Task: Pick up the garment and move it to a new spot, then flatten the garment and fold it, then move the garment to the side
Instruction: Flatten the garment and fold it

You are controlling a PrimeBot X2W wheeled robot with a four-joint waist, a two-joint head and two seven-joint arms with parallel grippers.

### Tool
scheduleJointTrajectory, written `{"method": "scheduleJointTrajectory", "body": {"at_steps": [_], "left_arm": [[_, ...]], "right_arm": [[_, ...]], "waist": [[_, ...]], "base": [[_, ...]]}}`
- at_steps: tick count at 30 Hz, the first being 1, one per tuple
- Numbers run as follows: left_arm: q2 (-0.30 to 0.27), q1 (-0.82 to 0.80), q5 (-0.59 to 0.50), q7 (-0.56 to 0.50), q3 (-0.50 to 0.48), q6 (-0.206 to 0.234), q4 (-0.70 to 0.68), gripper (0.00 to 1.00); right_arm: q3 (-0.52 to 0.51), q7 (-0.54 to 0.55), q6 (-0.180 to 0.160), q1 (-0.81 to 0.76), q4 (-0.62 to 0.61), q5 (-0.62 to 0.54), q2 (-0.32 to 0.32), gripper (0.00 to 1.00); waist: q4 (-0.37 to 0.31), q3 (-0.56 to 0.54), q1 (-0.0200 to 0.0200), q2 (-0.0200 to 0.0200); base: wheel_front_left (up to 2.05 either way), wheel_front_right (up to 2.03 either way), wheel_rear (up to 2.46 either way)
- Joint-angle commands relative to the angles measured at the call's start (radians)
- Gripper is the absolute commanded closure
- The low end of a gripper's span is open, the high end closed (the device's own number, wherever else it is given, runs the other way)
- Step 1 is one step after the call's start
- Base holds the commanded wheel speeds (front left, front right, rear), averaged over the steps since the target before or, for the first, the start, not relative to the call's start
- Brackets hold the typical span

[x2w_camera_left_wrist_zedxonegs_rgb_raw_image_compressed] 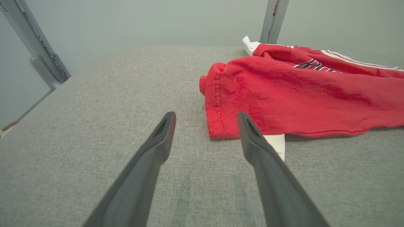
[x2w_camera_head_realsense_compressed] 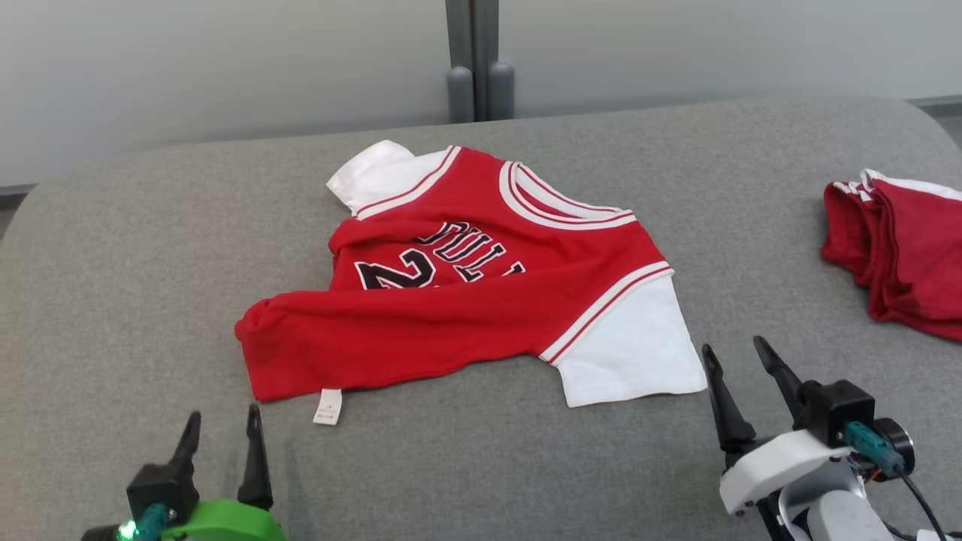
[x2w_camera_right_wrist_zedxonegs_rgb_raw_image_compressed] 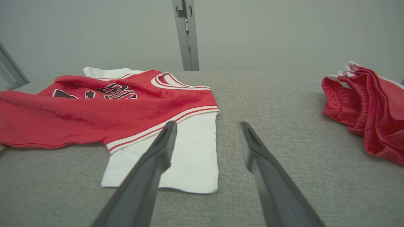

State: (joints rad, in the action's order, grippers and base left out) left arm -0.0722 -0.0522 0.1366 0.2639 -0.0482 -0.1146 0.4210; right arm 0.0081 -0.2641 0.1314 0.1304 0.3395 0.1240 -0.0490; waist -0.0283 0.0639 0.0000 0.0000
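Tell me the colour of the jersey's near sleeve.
White; the sleeve shows best in the right wrist view.

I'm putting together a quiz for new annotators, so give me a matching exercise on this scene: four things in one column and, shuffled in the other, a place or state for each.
Things
1. jersey
2. second red garment
3. white label
4. right gripper

Places or states
A. bunched at the robot's far right of the grey surface
B. in the middle, lower part folded up over its number
C. open, beside the white sleeve
D. poking out under the red hem, near the left gripper

Pairs: 1-B, 2-A, 3-D, 4-C
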Motion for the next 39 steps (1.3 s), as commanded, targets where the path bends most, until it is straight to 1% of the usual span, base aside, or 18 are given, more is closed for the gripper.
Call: {"method": "scheduleJointTrajectory", "body": {"at_steps": [1,6,12,20,24,29,34,35,36,37,39], "left_arm": [[0.008,0.032,0.007,0.0,0.006,-0.006,-0.003,0.0],[0.015,0.039,0.014,0.0,0.016,-0.01,-0.011,0.0],[0.018,-0.029,0.019,0.0,0.007,-0.015,0.01,0.0],[0.0,-0.175,0.026,0.0,-0.003,-0.018,0.109,0.0],[-0.007,-0.225,0.043,0.0,0.027,-0.017,0.157,0.0],[-0.016,-0.248,0.062,-0.001,0.049,-0.017,0.23,0.0],[-0.006,-0.237,0.076,-0.013,0.051,-0.015,0.346,0.0],[-0.005,-0.238,0.078,-0.013,0.06,-0.015,0.36,0.07],[-0.003,-0.239,0.084,-0.015,0.073,-0.015,0.375,0.64],[-0.002,-0.239,0.091,-0.015,0.084,-0.015,0.387,1.0],[0.001,-0.241,0.105,-0.015,0.113,-0.016,0.402,1.0]], "right_arm": [[0.001,0.0,-0.002,-0.021,0.002,0.006,-0.004,0.0],[-0.001,0.0,-0.002,-0.034,0.004,-0.004,-0.004,0.0],[-0.005,0.0,-0.002,0.011,0.019,-0.022,-0.004,0.0],[-0.007,0.0,-0.002,0.084,0.056,-0.038,-0.004,0.0],[-0.019,0.0,-0.002,0.107,0.069,-0.055,-0.004,0.0],[-0.036,0.0,-0.002,0.119,0.1,-0.079,-0.004,0.0],[-0.026,0.007,-0.002,0.119,0.21,-0.098,-0.004,0.0],[-0.017,0.008,-0.002,0.122,0.235,-0.095,-0.003,0.23],[-0.006,0.01,-0.002,0.122,0.262,-0.088,-0.002,0.23],[0.005,0.011,-0.001,0.125,0.277,-0.081,-0.002,1.0],[0.022,0.012,-0.001,0.13,0.301,-0.068,0.0,1.0]], "waist": [[0.015,-0.023,0.0,0.0],[0.02,-0.012,0.0,0.0],[0.017,0.056,0.0,0.0],[0.012,0.187,0.0,0.0],[0.011,0.23,0.0,0.0],[0.011,0.252,0.0,0.0],[0.014,0.255,0.0,0.0],[0.016,0.254,0.0,0.0],[0.018,0.253,0.0,0.0],[0.02,0.25,0.0,0.0],[0.025,0.243,0.0,0.0]], "base": [[0.0,0.0,0.0],[0.0,0.0,0.0],[0.0,0.0,0.0],[0.0,0.0,0.0],[0.0,0.0,0.0],[0.0,0.0,0.0],[0.0,0.0,0.0],[0.0,0.0,0.0],[0.0,0.0,0.0],[0.0,0.0,0.0],[0.0,0.0,0.0]]}}
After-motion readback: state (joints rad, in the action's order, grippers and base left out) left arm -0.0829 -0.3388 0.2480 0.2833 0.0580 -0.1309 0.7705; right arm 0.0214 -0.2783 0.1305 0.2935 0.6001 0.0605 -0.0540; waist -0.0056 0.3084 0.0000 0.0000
